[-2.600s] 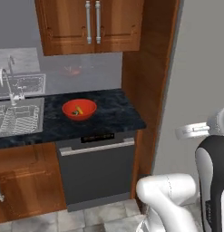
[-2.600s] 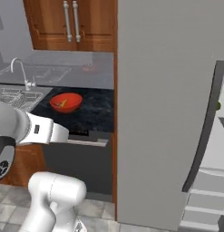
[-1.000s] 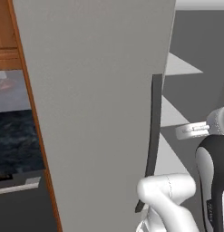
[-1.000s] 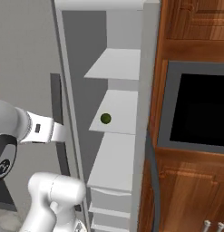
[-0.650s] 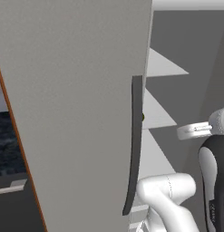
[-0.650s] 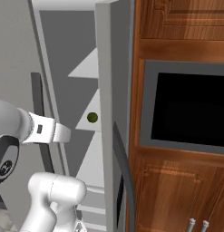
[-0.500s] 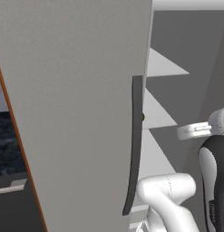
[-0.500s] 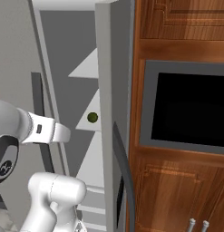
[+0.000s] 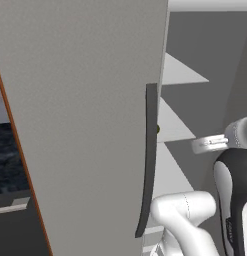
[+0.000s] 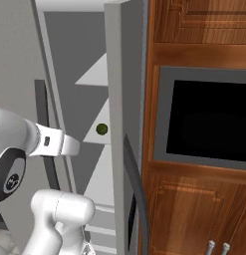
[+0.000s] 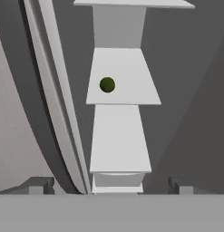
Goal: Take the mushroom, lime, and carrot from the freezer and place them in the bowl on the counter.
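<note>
The hand (image 11: 111,186) stands wide open and holds nothing; its two dark fingertips (image 11: 40,185) rise well apart at the bottom of the hand view, pointing into the open freezer (image 10: 114,74). Ahead of the hand and above its line, a little to the left of centre, the lime (image 11: 107,84) lies on a white shelf (image 11: 127,86), well clear of the fingertips. Another white shelf (image 11: 119,140) sits between the hand and the lime's shelf, lower down, and one more lies beyond it, higher up. To the hand's left the flat grey door (image 9: 80,115) stands shut, with its dark handle strip (image 9: 147,160) running down its edge. Past the door on that side, a sliver of the dark marbled surface (image 9: 10,155) shows. To the hand's right stand brown wooden cabinets (image 10: 199,199) around a black built-in oven (image 10: 209,122).
</note>
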